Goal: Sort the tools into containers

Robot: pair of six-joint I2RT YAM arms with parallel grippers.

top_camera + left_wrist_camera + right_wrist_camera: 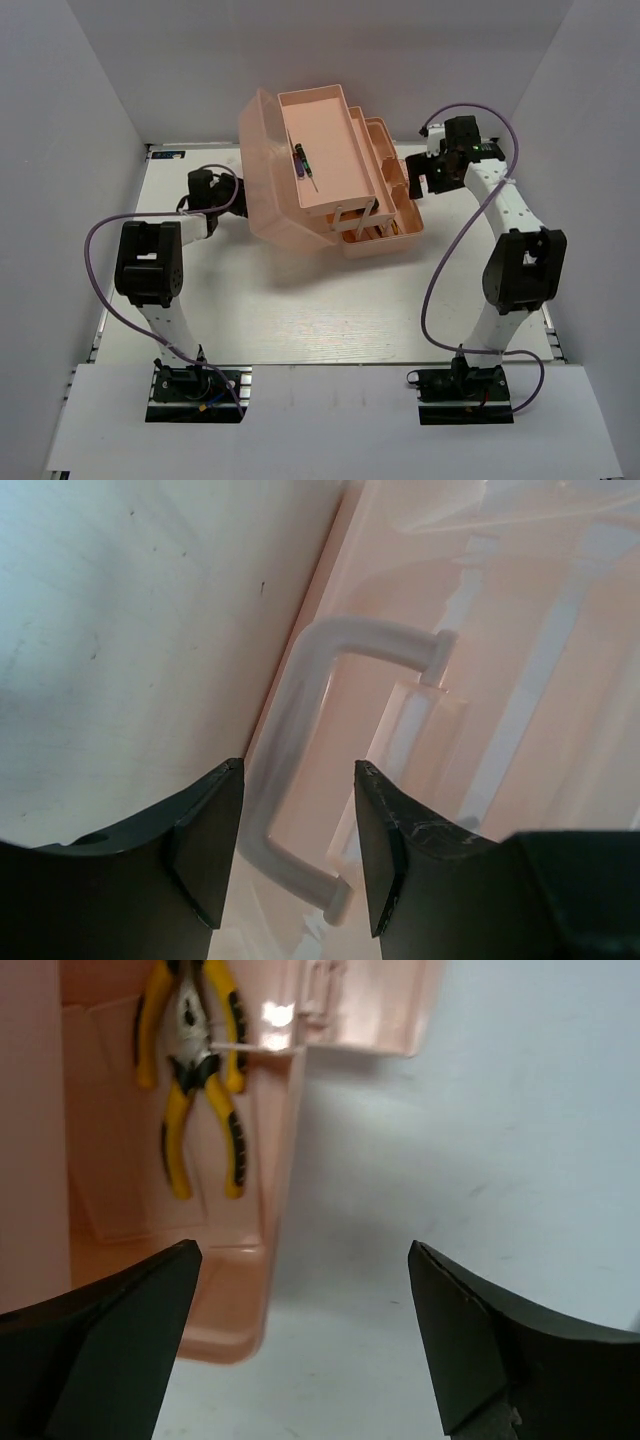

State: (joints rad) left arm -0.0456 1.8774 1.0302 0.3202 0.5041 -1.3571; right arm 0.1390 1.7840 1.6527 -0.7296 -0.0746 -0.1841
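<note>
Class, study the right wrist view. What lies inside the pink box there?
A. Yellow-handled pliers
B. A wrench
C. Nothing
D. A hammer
A: yellow-handled pliers lie on the floor of the box, beyond the open gripper's fingers.

Pliers (pixel 195 1065) partly beyond the right wrist view's top edge
</note>
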